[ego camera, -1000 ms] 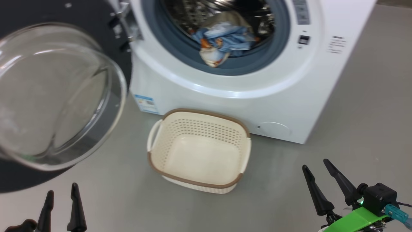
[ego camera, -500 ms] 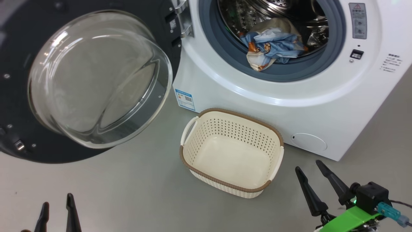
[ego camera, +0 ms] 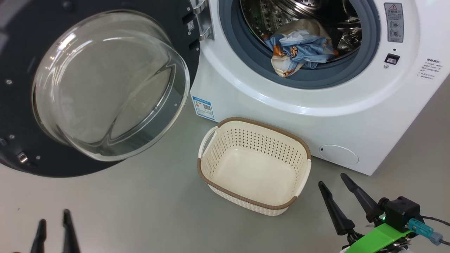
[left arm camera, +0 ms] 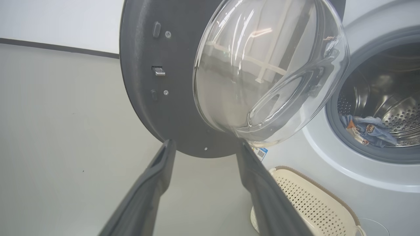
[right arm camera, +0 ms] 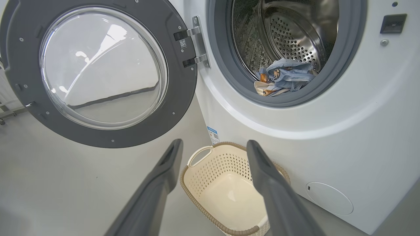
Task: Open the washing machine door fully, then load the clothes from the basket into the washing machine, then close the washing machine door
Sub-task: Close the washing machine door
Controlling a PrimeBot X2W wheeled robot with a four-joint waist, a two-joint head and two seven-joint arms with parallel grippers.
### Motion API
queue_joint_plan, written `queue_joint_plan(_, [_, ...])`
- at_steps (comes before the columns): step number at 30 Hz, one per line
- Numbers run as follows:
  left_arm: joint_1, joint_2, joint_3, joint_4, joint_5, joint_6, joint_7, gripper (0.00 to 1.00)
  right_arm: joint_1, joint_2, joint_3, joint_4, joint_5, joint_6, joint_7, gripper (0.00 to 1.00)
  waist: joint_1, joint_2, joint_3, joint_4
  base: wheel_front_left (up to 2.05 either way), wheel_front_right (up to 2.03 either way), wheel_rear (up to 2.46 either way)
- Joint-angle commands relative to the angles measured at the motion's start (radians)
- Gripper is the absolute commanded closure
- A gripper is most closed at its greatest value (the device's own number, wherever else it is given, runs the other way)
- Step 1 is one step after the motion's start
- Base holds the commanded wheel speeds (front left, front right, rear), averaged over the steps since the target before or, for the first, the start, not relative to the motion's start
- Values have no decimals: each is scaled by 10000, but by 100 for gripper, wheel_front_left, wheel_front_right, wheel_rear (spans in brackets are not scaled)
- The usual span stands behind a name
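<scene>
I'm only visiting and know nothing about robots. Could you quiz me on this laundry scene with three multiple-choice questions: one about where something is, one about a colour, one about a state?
1. Where do the clothes lie?
A) on the floor B) inside the washing machine C) on a shelf

2. What colour is the rim of the basket?
A) brown B) green C) black

3. How does the washing machine door stand?
A) shut B) swung wide open C) taken off

Answers:
1 B, the blue and cream bundle sits in the steel drum.
2 A, a brown band runs round the cream basket's top.
3 B, the door stands swung aside, leaving the drum's mouth uncovered.
</scene>
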Motion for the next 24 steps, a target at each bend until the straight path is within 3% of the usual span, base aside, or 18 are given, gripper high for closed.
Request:
queue_joint_plan(1, [-194,139,445,-359,-160,-15,-63,54,-218,-105,189,-208,112,16,-49,0,0,0,1,-6,0,0,0])
queue_joint_plan(2, [-267,139,549,-458,-250,-15,-63,65,-182,-85,155,-214,115,16,-49,0,0,0,0,-11,0,0,0])
queue_joint_plan(3, [-443,161,736,-721,-326,-15,-63,100,-90,-37,89,-230,111,16,-49,0,0,0,4,-23,0,0,0])
queue_joint_plan(6, [-739,342,1002,-1055,-439,-15,-63,100,20,35,-4,-266,93,16,-49,0,0,0,19,-38,0,0,0])
queue_joint_plan(13, [-2771,2340,2336,-1844,-1773,-15,-63,100,196,287,-290,-458,-97,16,-49,0,0,0,383,-561,0,0,0])
queue_joint_plan(19, [-4297,4339,2705,-799,-3464,-15,-63,100,59,392,-423,-533,-202,16,-49,0,0,0,714,-1086,0,0,0])
queue_joint_plan(21, [-4521,4605,2677,-456,-3947,-15,-63,100,35,410,-440,-542,-214,16,-49,0,0,0,763,-1162,0,0,0])
queue_joint_plan(24, [-5126,5569,2465,802,-5386,-15,144,100,-16,470,-481,-564,-251,16,-49,0,0,0,895,-1352,0,0,0])
